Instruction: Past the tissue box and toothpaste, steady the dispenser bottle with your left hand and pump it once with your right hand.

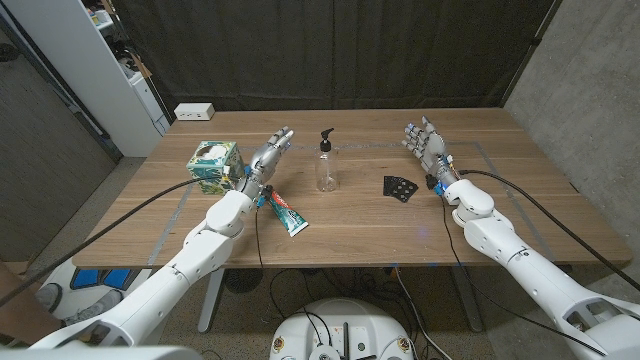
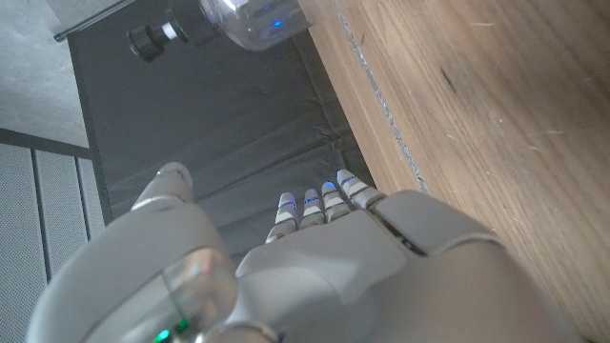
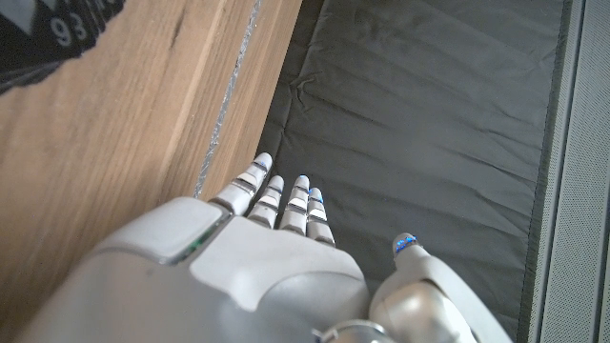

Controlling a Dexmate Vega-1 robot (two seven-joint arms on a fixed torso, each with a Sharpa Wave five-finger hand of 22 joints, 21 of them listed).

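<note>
A clear dispenser bottle (image 1: 326, 166) with a black pump stands upright at the table's middle; its top (image 2: 253, 19) also appears in the left wrist view. My left hand (image 1: 268, 158) is raised to the bottle's left, fingers extended, holding nothing and apart from the bottle. My right hand (image 1: 426, 143) hovers to the bottle's right, well clear of it, fingers spread and empty. A green patterned tissue box (image 1: 216, 166) sits left of my left hand. The toothpaste tube (image 1: 286, 214) lies near the front, beside my left forearm.
Black cards (image 1: 400, 187) lie fanned between the bottle and my right hand; they also show as the cards (image 3: 48, 38) in the right wrist view. A white power strip (image 1: 194, 111) sits at the back left corner. A dark curtain (image 1: 340, 50) hangs behind the table.
</note>
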